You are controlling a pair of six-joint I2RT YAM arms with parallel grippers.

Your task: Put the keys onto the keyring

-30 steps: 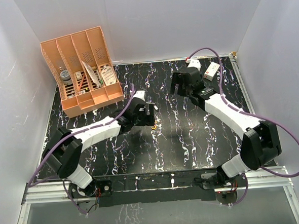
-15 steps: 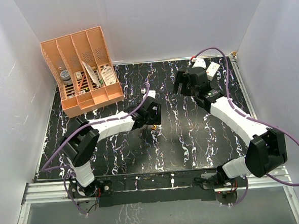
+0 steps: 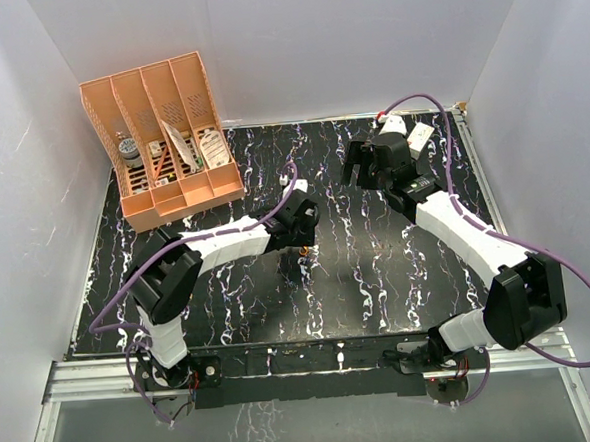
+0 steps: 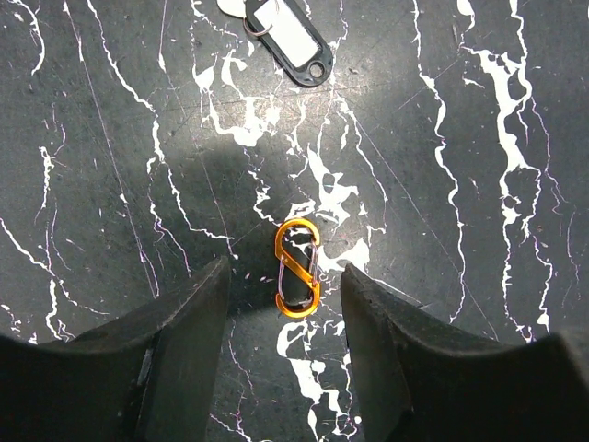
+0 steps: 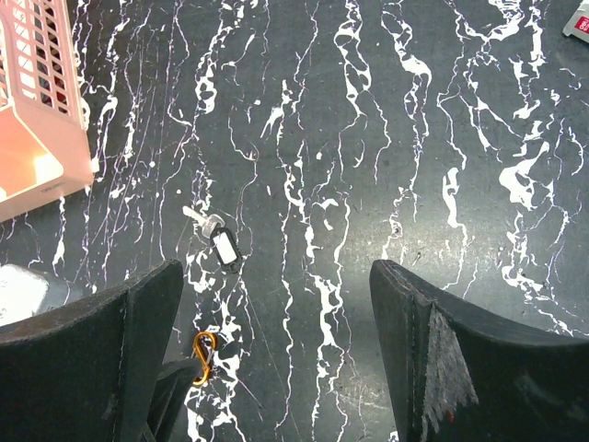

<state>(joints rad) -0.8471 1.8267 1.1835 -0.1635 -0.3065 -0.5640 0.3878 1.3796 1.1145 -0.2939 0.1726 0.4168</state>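
The keyring [image 4: 297, 268], a small orange S-shaped clip, lies flat on the black marble table [image 3: 378, 266]. It also shows in the top view [image 3: 304, 250] and in the right wrist view [image 5: 204, 357]. The keys [image 4: 281, 28], a silvery key on a black tag with a white label, lie just beyond it; they also show in the right wrist view [image 5: 219, 241]. My left gripper [image 4: 285, 299] is open and empty, low over the table, its fingers on either side of the keyring's near end. My right gripper [image 5: 276, 368] is open and empty, high above the far right of the table [image 3: 357, 169].
A large orange slotted organizer [image 3: 160, 139] with small items stands at the far left corner. A white box with a red mark [image 3: 420, 136] lies at the far right. White walls close in the table on three sides.
My left gripper has moved down over the keyring. My right gripper has risen a little. Keys and keyring have not moved.
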